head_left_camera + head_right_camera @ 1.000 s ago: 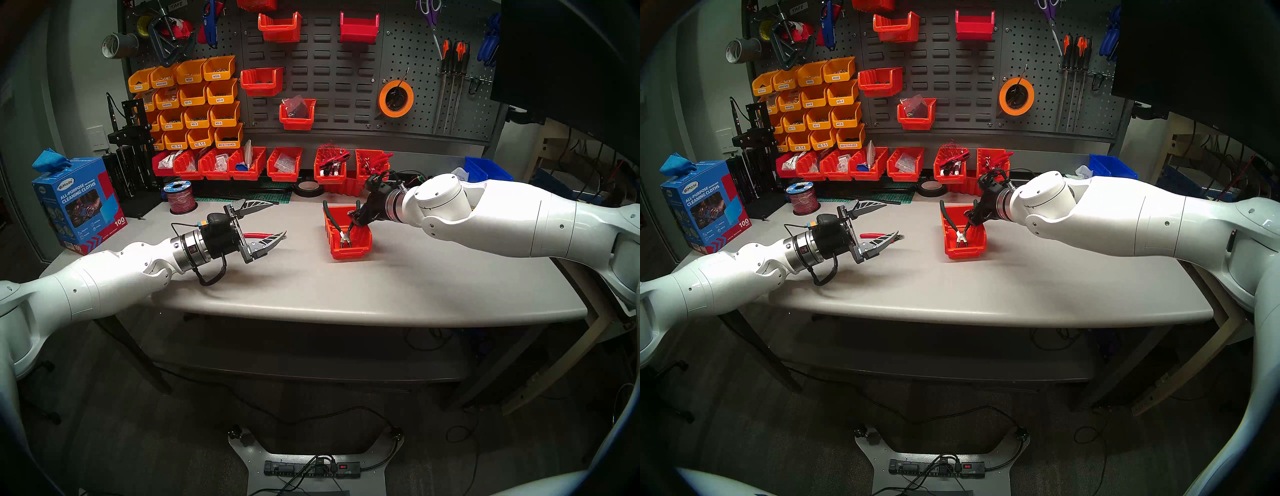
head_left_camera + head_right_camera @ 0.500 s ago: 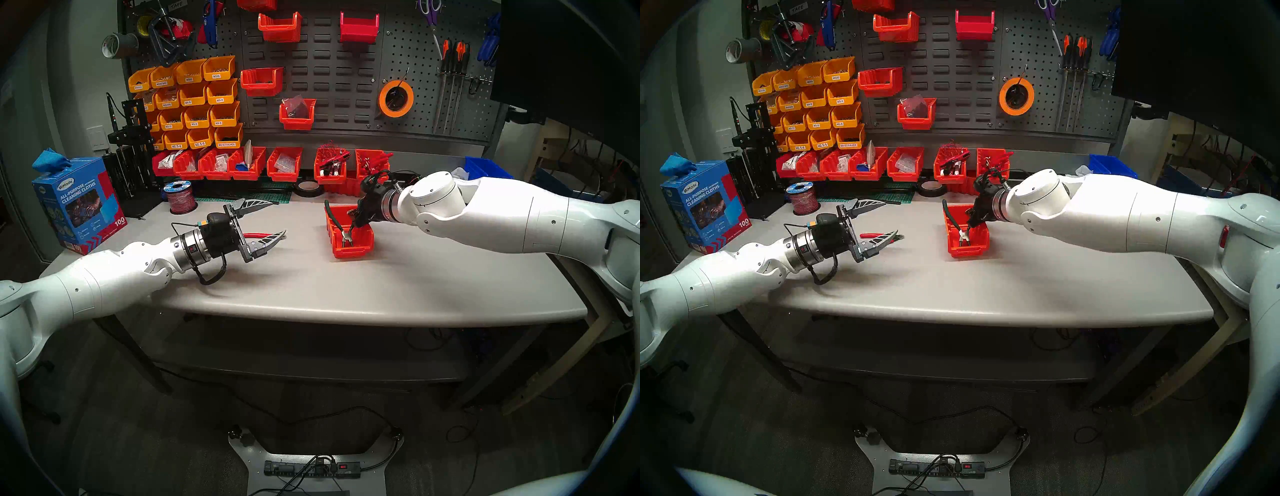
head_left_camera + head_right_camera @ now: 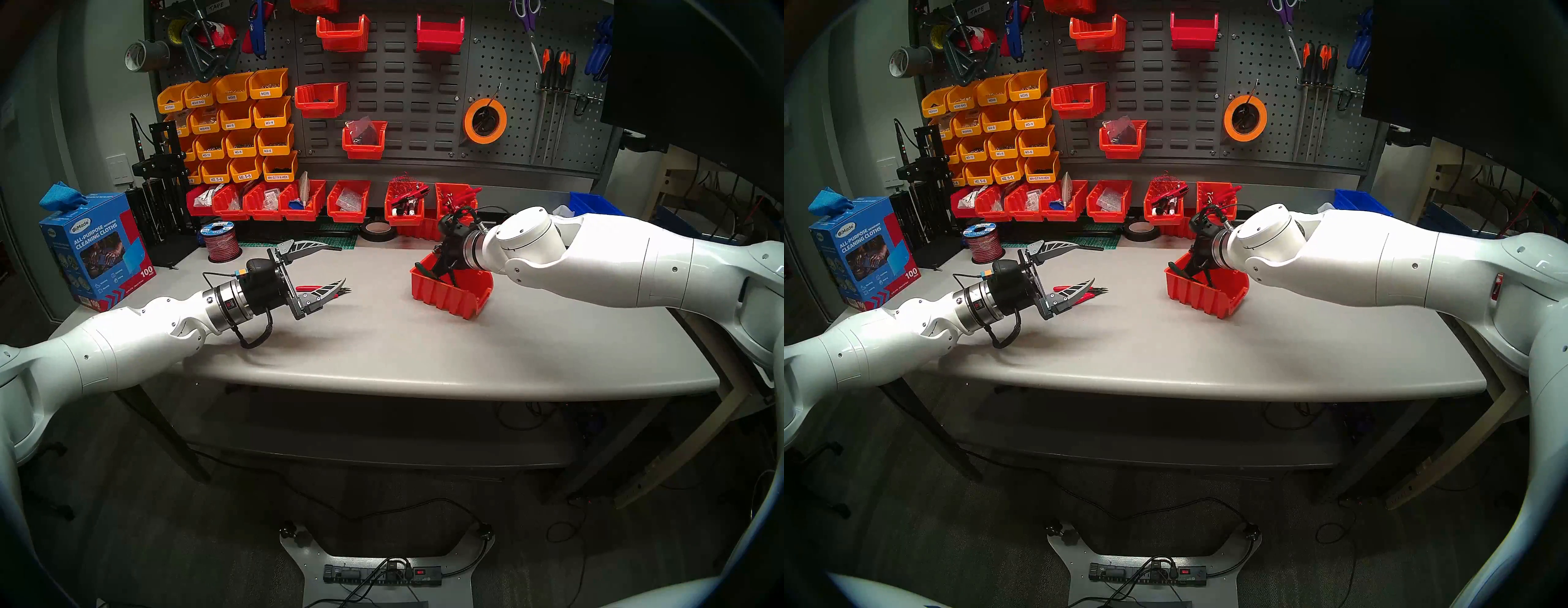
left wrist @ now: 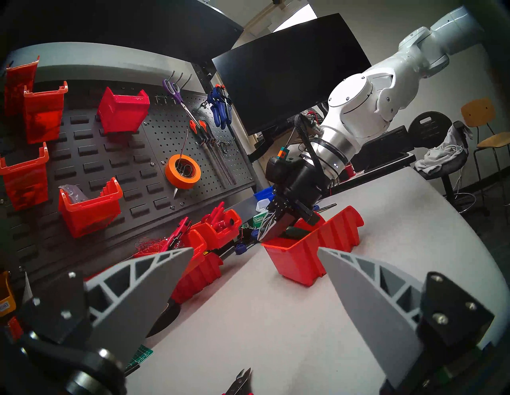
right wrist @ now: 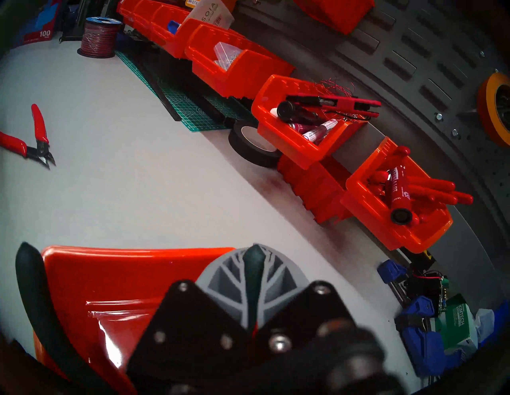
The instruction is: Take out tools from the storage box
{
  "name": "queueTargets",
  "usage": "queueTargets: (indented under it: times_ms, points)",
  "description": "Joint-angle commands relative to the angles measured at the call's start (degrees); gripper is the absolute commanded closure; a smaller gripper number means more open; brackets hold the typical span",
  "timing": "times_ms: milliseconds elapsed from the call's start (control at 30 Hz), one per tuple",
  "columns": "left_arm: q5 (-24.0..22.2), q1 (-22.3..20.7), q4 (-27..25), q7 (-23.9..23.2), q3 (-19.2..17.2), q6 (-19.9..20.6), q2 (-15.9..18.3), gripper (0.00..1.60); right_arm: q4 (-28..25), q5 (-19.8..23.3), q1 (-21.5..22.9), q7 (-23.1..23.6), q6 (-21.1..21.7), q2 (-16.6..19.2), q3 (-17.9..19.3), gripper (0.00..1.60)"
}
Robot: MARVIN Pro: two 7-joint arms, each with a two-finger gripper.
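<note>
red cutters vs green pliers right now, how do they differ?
The red cutters lie flat on the table, out of the storage box; the green pliers are still in the box, which sits tilted.

The cutters are free, below the open left claw; the pliers have one handle pinched in the shut right claw.

Handles: red versus dark green.

Both are small two-handled hand tools.

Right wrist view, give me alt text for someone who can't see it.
The right gripper is shut on one dark-green handle of the pliers above the red-orange storage box. Red-handled flush cutters lie on the grey table.
</note>
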Motion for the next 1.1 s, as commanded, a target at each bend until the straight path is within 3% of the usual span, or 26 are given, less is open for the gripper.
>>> queueTargets:
  times_ms: [0,300,567,1067]
  points:
    - [-0.01,-0.68,-0.22,0.00,-0.55,-0.45,0.16,0.00,-0.21,-0.59,2.30,-1.37,0.19,1.18,1.20,1.60]
    - [-0.15,-0.75,-0.16,0.38,-0.61,-0.52,-0.27,0.00,-0.54,-1.76,5.67,-0.30,-0.12,1.39,2.99,1.60]
    - [-0.50,-0.83,-0.24,0.91,-0.83,-0.70,0.02,0.00,0.77,-2.33,7.08,0.51,-0.87,-0.54,4.43,1.60]
    - [-0.47,-1.62,-1.61,2.78,-2.22,-1.81,3.37,0.00,3.10,-3.60,7.88,3.96,-3.21,-3.56,5.51,1.60]
